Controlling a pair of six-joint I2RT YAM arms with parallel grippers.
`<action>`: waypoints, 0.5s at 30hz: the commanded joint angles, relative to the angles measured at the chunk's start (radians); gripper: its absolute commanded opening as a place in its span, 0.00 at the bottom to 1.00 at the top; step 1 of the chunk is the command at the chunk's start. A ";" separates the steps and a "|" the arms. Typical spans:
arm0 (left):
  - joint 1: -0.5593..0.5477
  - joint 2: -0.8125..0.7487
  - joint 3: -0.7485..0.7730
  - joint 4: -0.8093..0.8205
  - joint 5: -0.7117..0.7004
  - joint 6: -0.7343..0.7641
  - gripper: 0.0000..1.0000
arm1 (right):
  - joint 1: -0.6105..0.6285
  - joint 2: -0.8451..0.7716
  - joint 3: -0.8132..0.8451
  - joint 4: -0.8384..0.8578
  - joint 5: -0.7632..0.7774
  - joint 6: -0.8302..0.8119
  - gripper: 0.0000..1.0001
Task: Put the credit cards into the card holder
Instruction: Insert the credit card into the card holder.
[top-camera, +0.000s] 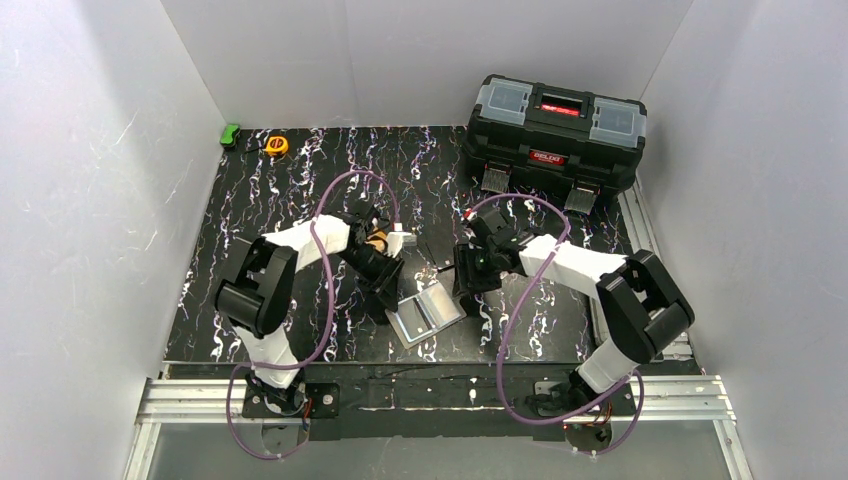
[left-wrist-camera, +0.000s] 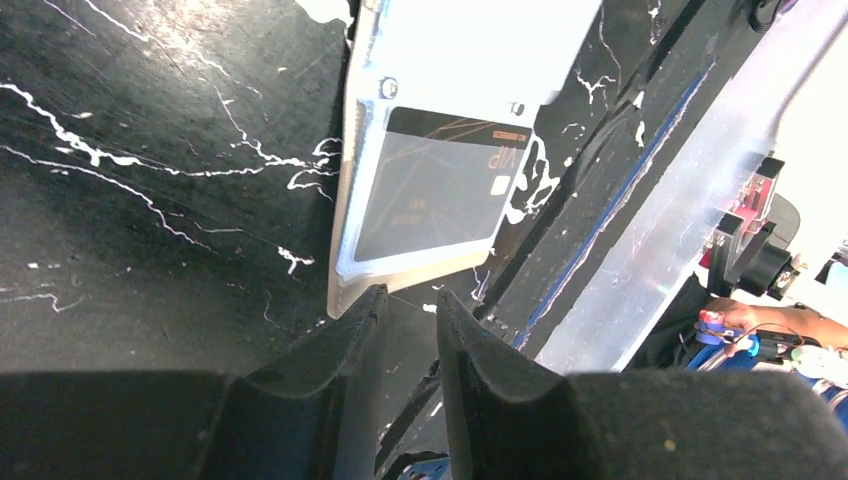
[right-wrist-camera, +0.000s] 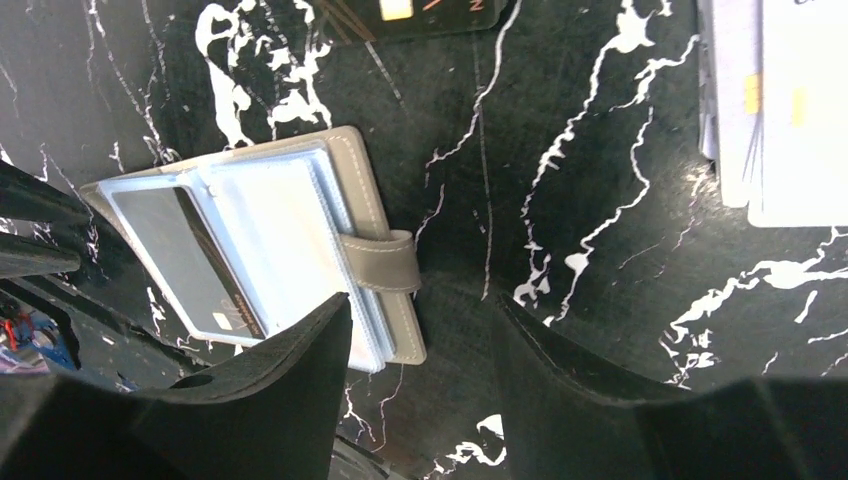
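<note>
The taupe card holder (top-camera: 428, 312) lies open on the black marbled table between my two grippers. In the right wrist view the card holder (right-wrist-camera: 355, 190) shows its snap tab (right-wrist-camera: 385, 262) and clear pockets, with a dark card (right-wrist-camera: 200, 265) in the left pocket. That dark card (left-wrist-camera: 440, 185) also shows in the left wrist view. A stack of white credit cards (right-wrist-camera: 780, 110) lies apart at the top right, and another dark card (right-wrist-camera: 430, 15) lies at the top edge. My left gripper (left-wrist-camera: 410, 300) is empty at the holder's edge, its jaws narrowly apart. My right gripper (right-wrist-camera: 420, 310) is open and empty beside the tab.
A black toolbox (top-camera: 553, 130) stands at the back right. A yellow tape measure (top-camera: 276, 145) and a green object (top-camera: 230, 134) lie at the back left. An aluminium rail (top-camera: 430, 395) runs along the table's near edge. White walls surround the table.
</note>
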 joint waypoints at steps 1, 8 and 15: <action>-0.006 0.037 0.019 0.010 0.031 -0.003 0.24 | -0.024 0.035 -0.015 0.059 -0.063 0.013 0.59; -0.025 0.063 0.023 0.019 0.025 -0.006 0.23 | -0.028 0.086 -0.009 0.113 -0.126 0.032 0.57; -0.034 0.073 0.042 0.022 0.011 -0.007 0.15 | -0.028 0.104 -0.024 0.148 -0.175 0.053 0.48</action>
